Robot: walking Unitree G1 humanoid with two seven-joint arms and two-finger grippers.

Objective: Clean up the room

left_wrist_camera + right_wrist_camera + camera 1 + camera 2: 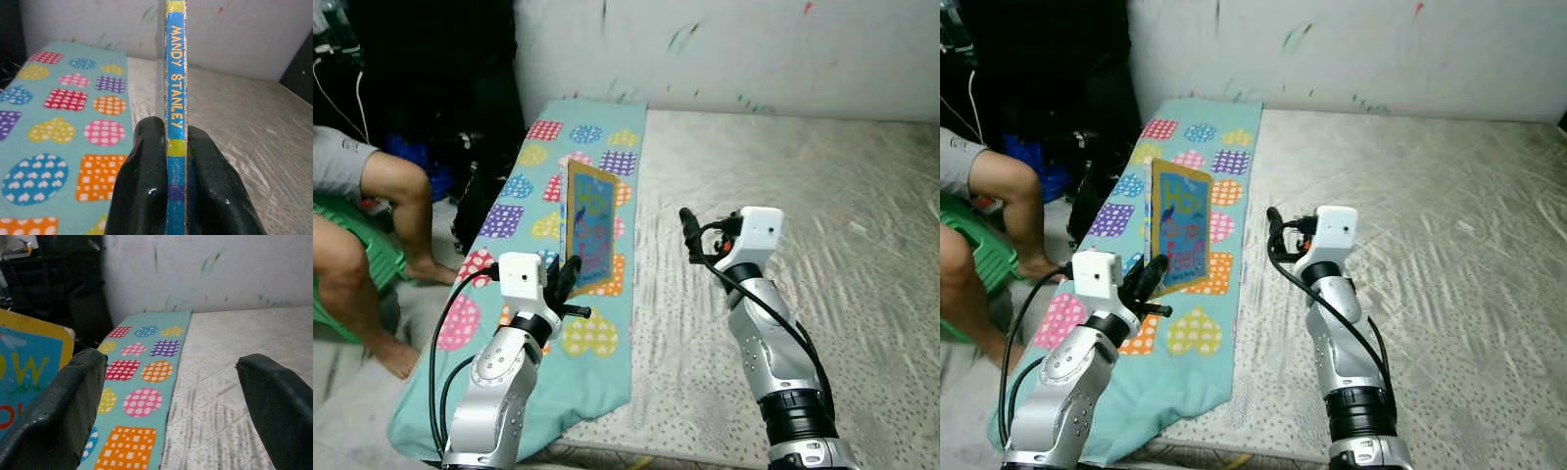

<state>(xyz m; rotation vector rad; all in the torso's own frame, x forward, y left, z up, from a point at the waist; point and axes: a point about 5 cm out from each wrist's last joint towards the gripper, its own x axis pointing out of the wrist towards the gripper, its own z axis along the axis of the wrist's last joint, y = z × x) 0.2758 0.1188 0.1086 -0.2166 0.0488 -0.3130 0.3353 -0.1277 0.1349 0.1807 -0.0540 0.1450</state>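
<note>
Along the bed's (803, 186) left edge lies a teal blanket (524, 220) patterned with dotted hearts and shapes. Person's bare legs (372, 245) beyond that edge. Picture book (590, 227) held upright above blanket, spine clamped in left tool (563, 284). Right tool (171, 396) hovers over bed's middle, fingers spread apart, holding nothing.

A yellow-bordered blue picture book (591, 227) is held upright at frame centre by the left gripper (566, 285), above a teal heart-patterned blanket (597, 377).
</note>
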